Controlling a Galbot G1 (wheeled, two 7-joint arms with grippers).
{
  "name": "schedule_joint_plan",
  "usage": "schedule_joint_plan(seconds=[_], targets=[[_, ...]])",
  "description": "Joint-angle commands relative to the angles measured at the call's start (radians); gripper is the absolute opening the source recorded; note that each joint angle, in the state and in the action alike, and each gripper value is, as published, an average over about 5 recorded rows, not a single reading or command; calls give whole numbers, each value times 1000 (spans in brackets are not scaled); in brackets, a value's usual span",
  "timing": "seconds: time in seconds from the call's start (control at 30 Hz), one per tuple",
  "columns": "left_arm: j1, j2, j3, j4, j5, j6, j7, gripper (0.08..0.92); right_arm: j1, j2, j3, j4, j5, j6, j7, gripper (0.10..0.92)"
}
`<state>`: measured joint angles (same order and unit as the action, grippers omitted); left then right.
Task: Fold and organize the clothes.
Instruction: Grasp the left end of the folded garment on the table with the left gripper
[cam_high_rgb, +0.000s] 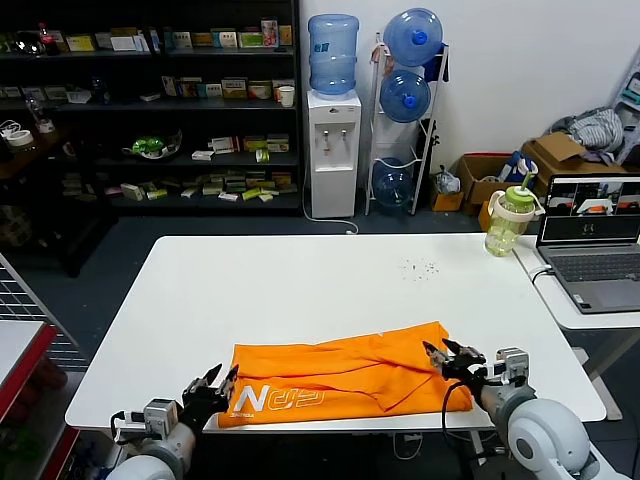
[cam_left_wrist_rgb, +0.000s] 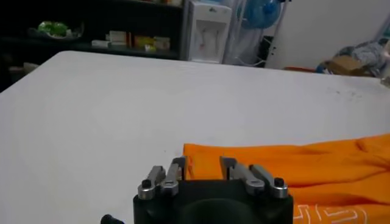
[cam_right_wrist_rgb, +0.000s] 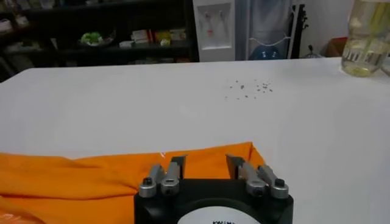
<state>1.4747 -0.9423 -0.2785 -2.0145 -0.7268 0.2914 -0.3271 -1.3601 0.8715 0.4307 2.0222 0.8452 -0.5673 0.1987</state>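
The orange T-shirt (cam_high_rgb: 340, 375) lies folded into a long band near the white table's front edge, white lettering facing up at its left end. My left gripper (cam_high_rgb: 216, 384) is open and empty, just at the shirt's left end; in the left wrist view (cam_left_wrist_rgb: 202, 164) its jaws stand apart over the shirt's corner (cam_left_wrist_rgb: 292, 164). My right gripper (cam_high_rgb: 445, 355) is open and empty at the shirt's right end; in the right wrist view (cam_right_wrist_rgb: 203, 163) its jaws stand apart above the orange fabric (cam_right_wrist_rgb: 91, 176).
The white table (cam_high_rgb: 300, 280) has small dark specks (cam_high_rgb: 420, 268) at the back right. A green-lidded bottle (cam_high_rgb: 507, 218) stands at the far right corner. A laptop (cam_high_rgb: 590, 235) sits on a side table to the right. Shelves and a water dispenser stand behind.
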Motion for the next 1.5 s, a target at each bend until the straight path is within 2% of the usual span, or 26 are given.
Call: schedule_joint_plan(seconds=[0.03, 0.23, 0.4, 0.97, 1.07, 1.5], targets=[[29, -58, -5, 48, 22, -3, 16, 528, -111, 6, 82, 41, -20, 14, -15, 623], [-43, -110, 17, 89, 15, -8, 15, 701, -125, 29, 89, 48, -34, 15, -14, 785], [-95, -133, 17, 106, -6, -6, 6, 809, -121, 37, 81, 45, -41, 12, -13, 821], [-94, -136, 51, 161, 17, -15, 10, 820, -100, 36, 67, 35, -36, 9, -8, 823], [-102, -140, 54, 171, 21, -17, 7, 778, -100, 35, 68, 35, -35, 10, -7, 823], [-89, -139, 57, 161, 25, -23, 3, 403, -86, 43, 57, 21, -34, 12, -4, 823]])
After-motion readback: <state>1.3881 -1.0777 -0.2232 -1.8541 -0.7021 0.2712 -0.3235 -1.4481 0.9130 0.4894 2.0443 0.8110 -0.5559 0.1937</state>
